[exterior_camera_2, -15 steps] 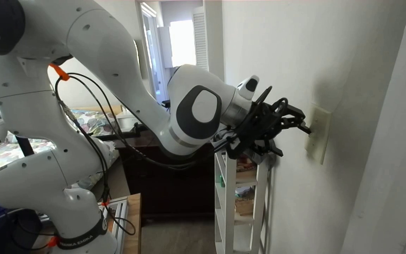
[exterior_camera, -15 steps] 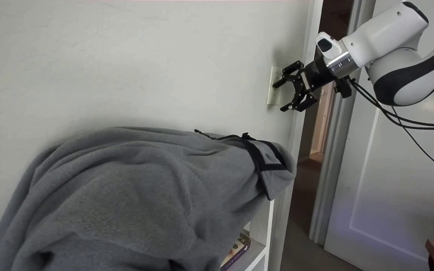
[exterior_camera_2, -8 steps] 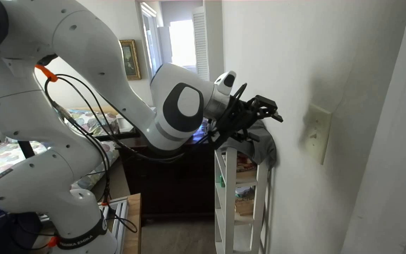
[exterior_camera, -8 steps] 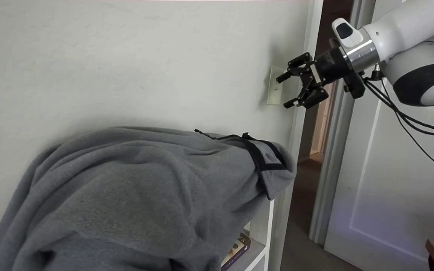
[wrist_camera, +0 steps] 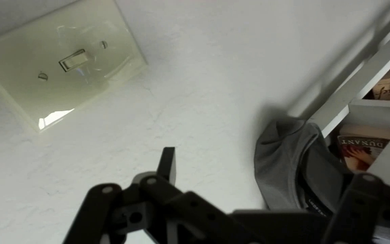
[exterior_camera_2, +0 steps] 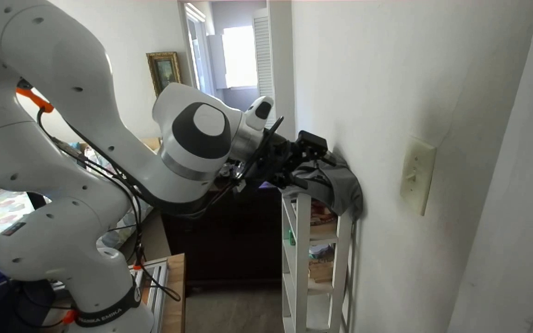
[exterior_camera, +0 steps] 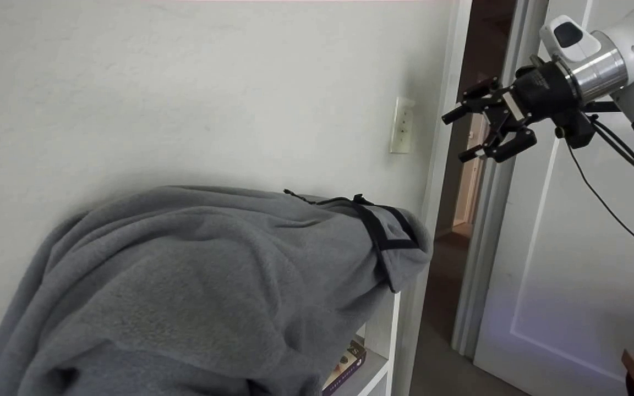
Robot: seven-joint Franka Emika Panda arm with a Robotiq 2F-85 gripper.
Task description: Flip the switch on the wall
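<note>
The switch (exterior_camera: 402,129) is a cream-white plate with a small toggle, fixed upright on the off-white wall (exterior_camera: 229,93) near the door frame. It also shows in an exterior view (exterior_camera_2: 418,176) and at the upper left of the wrist view (wrist_camera: 22,64). In the wrist view its toggle leans toward the upper-right end of its slot. My gripper (exterior_camera: 460,135) is black, open and empty. It is apart from the switch and the wall, in front of the door frame as seen there. In an exterior view the gripper (exterior_camera_2: 315,171) hangs well left of the plate.
A grey jacket (exterior_camera: 229,275) drapes over a narrow white bookshelf (exterior_camera_2: 302,259) with books, standing against the wall. A door frame (exterior_camera: 442,126) and a white panelled door (exterior_camera: 564,286) stand beside the switch. A dark dresser (exterior_camera_2: 229,249) is behind the arm.
One second ago a fingertip was at the switch plate. The gripper has since pulled back from the wall and switch, still open, and the plate is now uncovered.
</note>
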